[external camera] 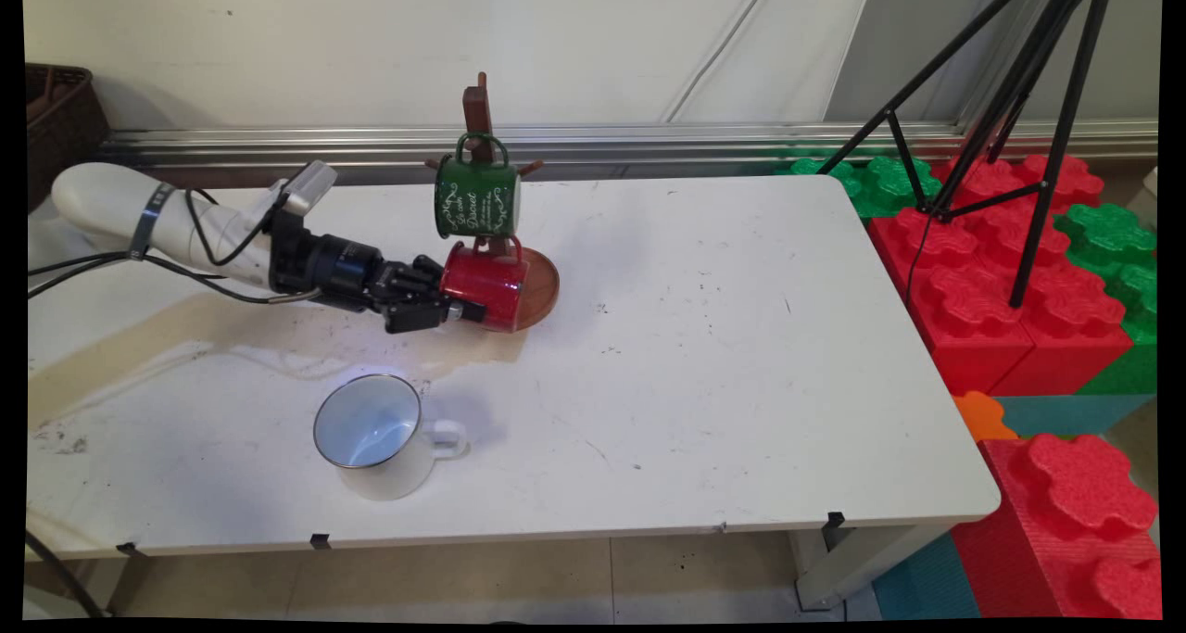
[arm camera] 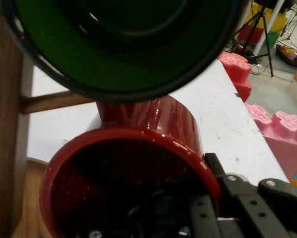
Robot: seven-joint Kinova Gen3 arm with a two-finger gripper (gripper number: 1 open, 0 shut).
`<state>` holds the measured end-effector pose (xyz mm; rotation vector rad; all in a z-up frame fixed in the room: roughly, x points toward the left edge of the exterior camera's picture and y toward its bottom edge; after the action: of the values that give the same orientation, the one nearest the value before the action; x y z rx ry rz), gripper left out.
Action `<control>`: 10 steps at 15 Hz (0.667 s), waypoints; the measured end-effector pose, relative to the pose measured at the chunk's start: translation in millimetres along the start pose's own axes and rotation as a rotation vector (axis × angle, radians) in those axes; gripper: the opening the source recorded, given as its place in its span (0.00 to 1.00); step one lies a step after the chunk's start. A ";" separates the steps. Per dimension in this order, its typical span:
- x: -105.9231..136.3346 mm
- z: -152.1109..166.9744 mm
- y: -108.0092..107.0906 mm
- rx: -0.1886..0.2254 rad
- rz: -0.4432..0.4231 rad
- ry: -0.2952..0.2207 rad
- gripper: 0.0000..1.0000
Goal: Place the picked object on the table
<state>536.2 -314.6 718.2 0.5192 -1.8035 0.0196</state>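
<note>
Nearest us, our white mug (external camera: 375, 436) stands upright and empty on the table (external camera: 704, 355). Our gripper (external camera: 443, 301) clasps the red mug's (external camera: 486, 284) rim, one finger inside, under the hanging green mug (external camera: 477, 197).

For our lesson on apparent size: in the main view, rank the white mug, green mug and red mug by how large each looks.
1. white mug, nearest the camera.
2. green mug and red mug look alike; the gripper partly hides the red one.

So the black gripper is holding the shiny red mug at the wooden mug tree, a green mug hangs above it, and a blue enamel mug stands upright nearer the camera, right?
Nearly. The black gripper does hold the shiny red mug at the wooden mug tree, with the green mug hanging above. But the main view shows that the enamel mug standing upright is white, not blue.
</note>
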 end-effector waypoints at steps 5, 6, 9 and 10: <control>0.5 -7.6 12.7 -0.029 0.009 -0.012 0.00; 0.5 -9.6 14.5 -0.032 0.011 -0.015 0.00; 0.7 -17.4 19.4 -0.039 0.023 -0.028 0.00; 0.8 -19.2 20.0 -0.040 0.025 -0.031 0.00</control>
<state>546.5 -291.6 729.8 0.4713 -1.8368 -0.0076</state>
